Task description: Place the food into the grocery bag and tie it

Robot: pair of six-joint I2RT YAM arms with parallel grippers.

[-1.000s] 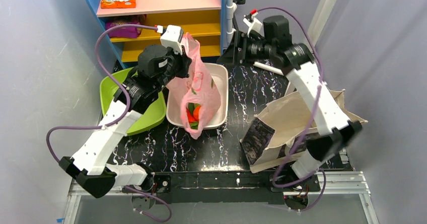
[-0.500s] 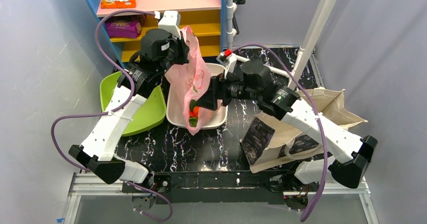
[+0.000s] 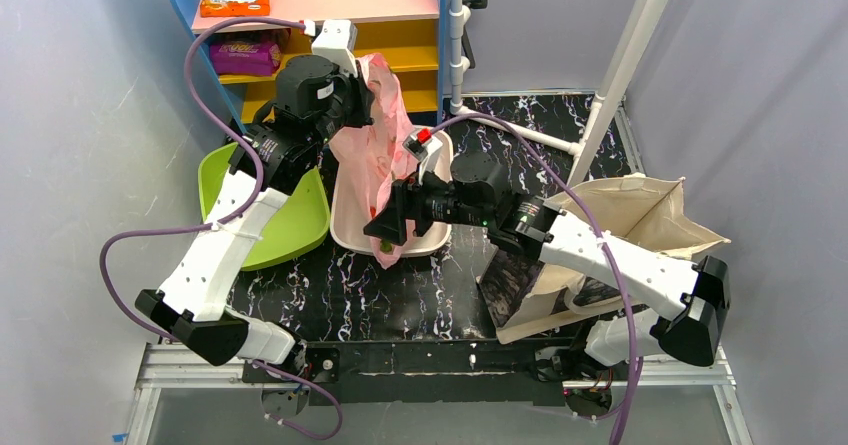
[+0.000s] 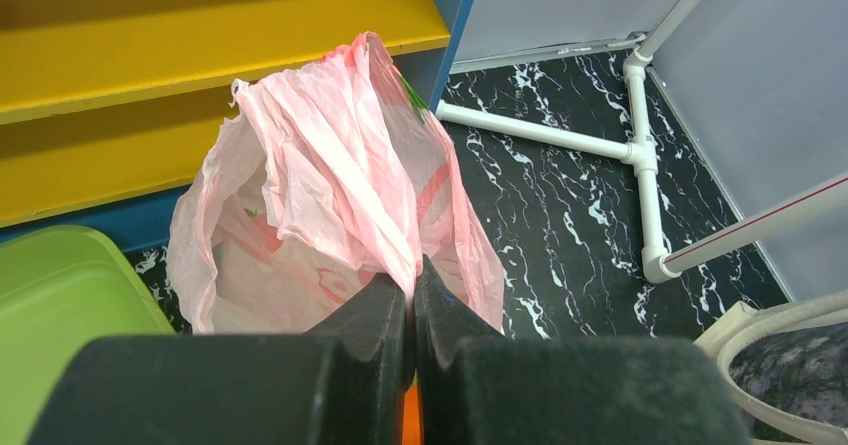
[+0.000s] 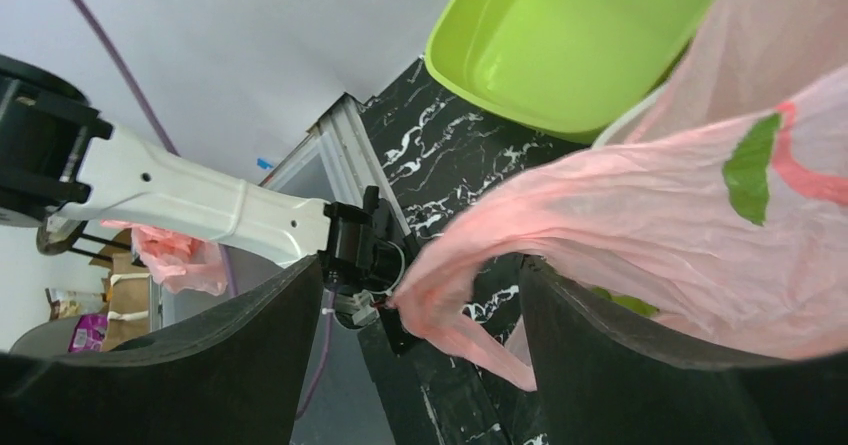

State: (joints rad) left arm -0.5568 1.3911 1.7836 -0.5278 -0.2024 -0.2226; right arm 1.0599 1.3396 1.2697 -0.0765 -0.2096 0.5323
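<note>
The pink grocery bag (image 3: 385,155) hangs over the white tray (image 3: 345,227). My left gripper (image 3: 367,100) is shut on its gathered top, also shown in the left wrist view (image 4: 410,283), where the bag (image 4: 330,195) bunches above the fingers and a bit of orange shows below them. Red and green food (image 3: 376,211) shows faintly through the bag's lower part. My right gripper (image 3: 388,227) is open at the bag's lower end; in the right wrist view the gripper (image 5: 420,305) has a loose pink fold (image 5: 600,225) of the bag between its spread fingers.
A green bowl (image 3: 220,180) sits left of the tray. A beige canvas tote (image 3: 610,225) lies at the right under my right arm. A blue, yellow and pink shelf (image 3: 320,5) with snack packets stands behind. A white pipe frame (image 3: 590,135) rises at the back right.
My right arm has swung from the back right down and left to the bag's lower end. My left gripper has kept hold of the bag's top, shifting slightly back.
</note>
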